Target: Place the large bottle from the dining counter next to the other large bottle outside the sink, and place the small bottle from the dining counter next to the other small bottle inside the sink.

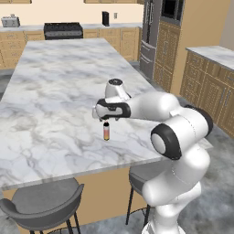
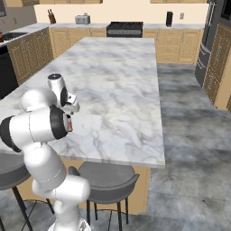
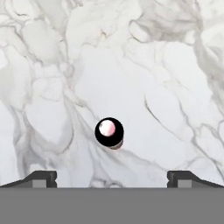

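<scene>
Pincer point(image 3: 112, 177) wide open, empty, above small bottle point(image 1: 106, 131); hand view shows black cap point(image 3: 109, 131).

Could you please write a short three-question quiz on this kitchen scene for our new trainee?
1. True or false: the gripper is clamped on the small bottle.
2. On what does the small bottle stand? A) the dining counter B) a grey stool C) the floor
3. In the hand view, where does the bottle's black cap lie relative to the two fingertips?

Key
1. False: the jaws stand wide open above it, and the bottle stands free on the marble.
2. A.
3. Roughly midway between them, a little ahead of the tips.
</scene>
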Motion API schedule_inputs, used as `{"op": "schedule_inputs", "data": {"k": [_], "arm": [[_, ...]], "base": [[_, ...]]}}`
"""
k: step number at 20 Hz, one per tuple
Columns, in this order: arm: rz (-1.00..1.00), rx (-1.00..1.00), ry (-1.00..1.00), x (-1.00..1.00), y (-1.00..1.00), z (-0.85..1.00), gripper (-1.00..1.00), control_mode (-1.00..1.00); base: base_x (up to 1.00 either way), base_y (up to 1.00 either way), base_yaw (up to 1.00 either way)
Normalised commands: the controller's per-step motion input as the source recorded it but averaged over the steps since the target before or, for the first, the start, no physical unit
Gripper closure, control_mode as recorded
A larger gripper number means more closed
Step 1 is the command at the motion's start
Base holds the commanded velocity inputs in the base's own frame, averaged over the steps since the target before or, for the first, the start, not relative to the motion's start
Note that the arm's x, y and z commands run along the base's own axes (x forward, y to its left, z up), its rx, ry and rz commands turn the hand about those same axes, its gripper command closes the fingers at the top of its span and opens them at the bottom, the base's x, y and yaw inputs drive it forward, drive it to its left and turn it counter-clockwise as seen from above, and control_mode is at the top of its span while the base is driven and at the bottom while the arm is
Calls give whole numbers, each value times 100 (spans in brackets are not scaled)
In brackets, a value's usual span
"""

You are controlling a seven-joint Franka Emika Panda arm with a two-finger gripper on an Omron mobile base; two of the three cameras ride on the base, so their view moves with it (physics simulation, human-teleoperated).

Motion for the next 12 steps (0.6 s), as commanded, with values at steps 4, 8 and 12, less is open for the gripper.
{"op": "schedule_inputs", "data": {"k": [4, 8, 12], "arm": [[0, 0, 0, 12, 1, -28, -100, -100], [0, 0, 0, 15, 0, -23, -100, -100], [0, 0, 0, 11, 2, -6, -100, -100]], "base": [[0, 0, 0], [0, 0, 0], [0, 0, 0]]}}
